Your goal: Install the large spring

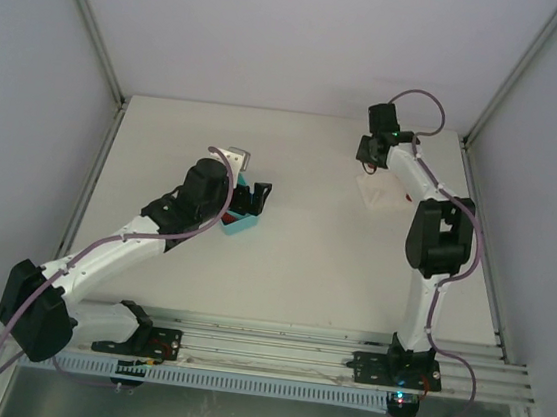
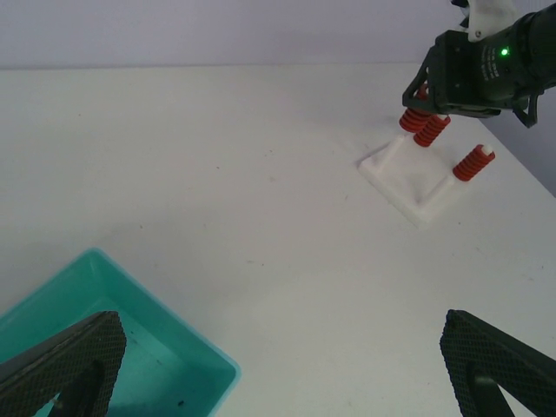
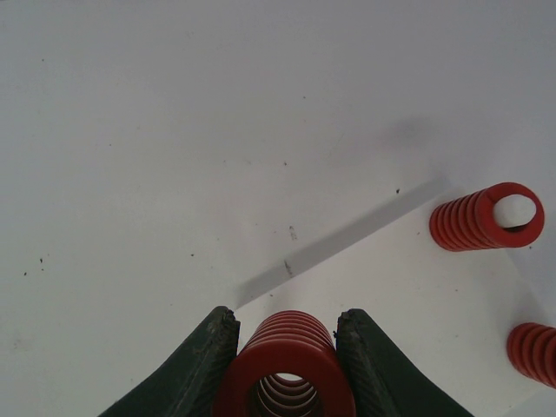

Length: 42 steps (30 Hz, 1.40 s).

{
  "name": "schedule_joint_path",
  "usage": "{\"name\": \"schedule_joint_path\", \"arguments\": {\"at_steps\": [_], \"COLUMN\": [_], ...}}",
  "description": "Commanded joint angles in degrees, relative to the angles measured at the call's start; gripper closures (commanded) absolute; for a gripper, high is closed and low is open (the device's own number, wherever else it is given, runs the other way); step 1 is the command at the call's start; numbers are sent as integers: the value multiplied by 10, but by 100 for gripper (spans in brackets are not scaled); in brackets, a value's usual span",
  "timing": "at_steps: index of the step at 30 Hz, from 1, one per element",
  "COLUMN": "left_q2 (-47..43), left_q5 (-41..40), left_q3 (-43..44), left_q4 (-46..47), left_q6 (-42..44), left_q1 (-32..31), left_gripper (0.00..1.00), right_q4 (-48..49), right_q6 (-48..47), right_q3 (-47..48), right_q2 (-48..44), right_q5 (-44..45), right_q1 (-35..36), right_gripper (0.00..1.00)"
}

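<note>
Right wrist shows the large spring [image 3: 287,347] red, thick-coiled, hollow.

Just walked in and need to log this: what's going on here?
The right end effector grips the large red spring over the white base, where two more red springs already stand. The left end effector hangs open above the teal bin, holding nothing.
</note>
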Motion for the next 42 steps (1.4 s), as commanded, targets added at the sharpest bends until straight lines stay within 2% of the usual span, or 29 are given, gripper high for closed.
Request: {"name": "schedule_joint_path", "arguments": {"at_steps": [1,23,27,33,37,39,42], "left_q2": [-5,-16,-15,-8,-5,-5,-5], "left_q5": [-1,-4,-7,-16,-31,-37,-57], "left_q3": [4,3,4,7,16,17,21], "left_q4": [-3,-14,-15,-17,-25,-29,-38], "left_q6": [-3,0,0,1,-3,-6,-29], "left_q1": [2,3,2,2,3,3,4], "left_gripper": [1,1,1,1,1,1,1], "right_q4": [10,11,11,-4,-24,-36,-60], "right_q6": [17,44,50,51,47,45,46], "right_q3": [4,-11,-15,-13,-15,-18,-21], "right_q2": [1,43,54,58,37,19,-16], "right_q5": [-5,-25,-24,-24,-14,-9,-9], "right_q1": [-1,-5,-5,-6,-8,-9,-10], "right_gripper": [100,98,88,60,50,48,39]}}
